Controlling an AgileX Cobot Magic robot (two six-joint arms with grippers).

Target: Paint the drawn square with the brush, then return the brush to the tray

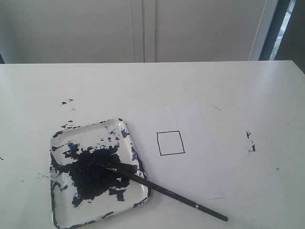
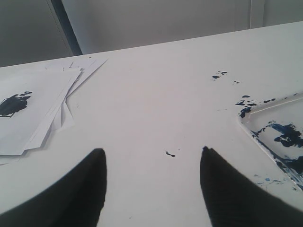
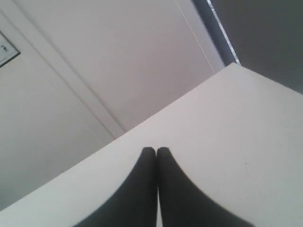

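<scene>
The drawn square is a thin black outline with a white inside, on a white sheet at mid table. Left of it sits the tray, blotched with dark paint. The brush lies with its bristles in the paint and its handle sticking out over the tray's right rim onto the table. Neither arm shows in the exterior view. My left gripper is open over bare table, with a corner of the tray to one side. My right gripper is shut on nothing, above the table.
A stack of white sheets, one with a dark smear, lies on the table in the left wrist view. Dark paint specks dot the table left of the tray, and more paint specks lie right of the sheet. A pale wall stands behind the table.
</scene>
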